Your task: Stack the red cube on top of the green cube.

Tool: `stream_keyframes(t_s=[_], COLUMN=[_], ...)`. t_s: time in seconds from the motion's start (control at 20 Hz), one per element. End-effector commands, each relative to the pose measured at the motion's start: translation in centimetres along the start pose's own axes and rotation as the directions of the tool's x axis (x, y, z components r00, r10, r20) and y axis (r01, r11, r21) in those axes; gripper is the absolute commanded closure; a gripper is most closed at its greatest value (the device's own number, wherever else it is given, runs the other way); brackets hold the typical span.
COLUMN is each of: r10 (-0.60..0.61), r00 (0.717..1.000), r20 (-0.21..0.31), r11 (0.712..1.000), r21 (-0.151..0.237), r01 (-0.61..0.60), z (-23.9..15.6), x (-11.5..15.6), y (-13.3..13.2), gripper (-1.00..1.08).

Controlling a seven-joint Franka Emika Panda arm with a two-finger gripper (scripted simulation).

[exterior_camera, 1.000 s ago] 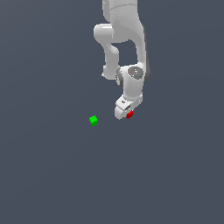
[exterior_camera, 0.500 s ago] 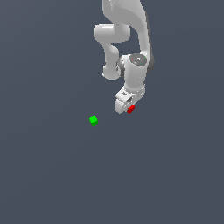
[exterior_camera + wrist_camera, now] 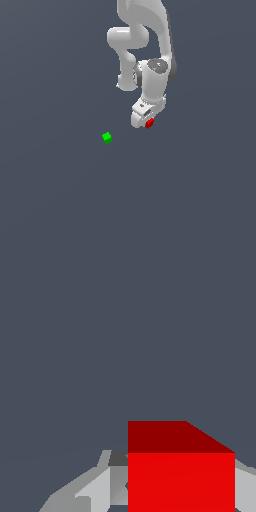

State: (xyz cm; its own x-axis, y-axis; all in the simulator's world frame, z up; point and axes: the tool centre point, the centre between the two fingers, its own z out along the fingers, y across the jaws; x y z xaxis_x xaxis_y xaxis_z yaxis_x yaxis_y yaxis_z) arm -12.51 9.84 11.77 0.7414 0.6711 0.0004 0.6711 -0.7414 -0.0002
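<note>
The red cube (image 3: 149, 123) is held pinched in the gripper (image 3: 146, 121) and has been raised slightly since the earlier views; the green cube (image 3: 106, 137) remains apart toward the exterior view's left; transfer is judged pending.

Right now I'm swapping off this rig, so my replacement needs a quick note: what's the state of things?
Gripper: shut on the red cube, which the wrist view shows between its fingers.
Green cube: alone on the floor, toward the exterior view's left of the gripper, nothing touching it.
Done: red cube grasped.
Left: carry it over the green cube, lower, release.
</note>
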Motion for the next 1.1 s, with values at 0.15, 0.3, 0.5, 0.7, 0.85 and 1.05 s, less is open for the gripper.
stream_keyframes(t_s=[0.15, 0.3, 0.5, 0.7, 0.85, 1.05], r10=[0.001, 0.001, 0.001, 0.001, 0.001, 0.001], r00=[1.0, 1.0, 1.0, 1.0, 1.0, 1.0], r20=[0.0, 0.0, 0.0, 0.001, 0.001, 0.001], r11=[1.0, 1.0, 1.0, 1.0, 1.0, 1.0], r21=[0.0, -0.001, -0.001, -0.001, -0.002, -0.002], r01=[-0.001, -0.001, -0.001, -0.001, -0.001, -0.001], z=[0.5, 0.9, 1.8, 3.0, 3.8, 4.7], x=[-1.1, -2.2, -4.2, -6.7, -8.4, -10.2], y=[1.5, 3.0, 5.8, 9.5, 12.1, 14.9], gripper=[1.08, 1.08, 1.08, 1.08, 1.08, 1.08])
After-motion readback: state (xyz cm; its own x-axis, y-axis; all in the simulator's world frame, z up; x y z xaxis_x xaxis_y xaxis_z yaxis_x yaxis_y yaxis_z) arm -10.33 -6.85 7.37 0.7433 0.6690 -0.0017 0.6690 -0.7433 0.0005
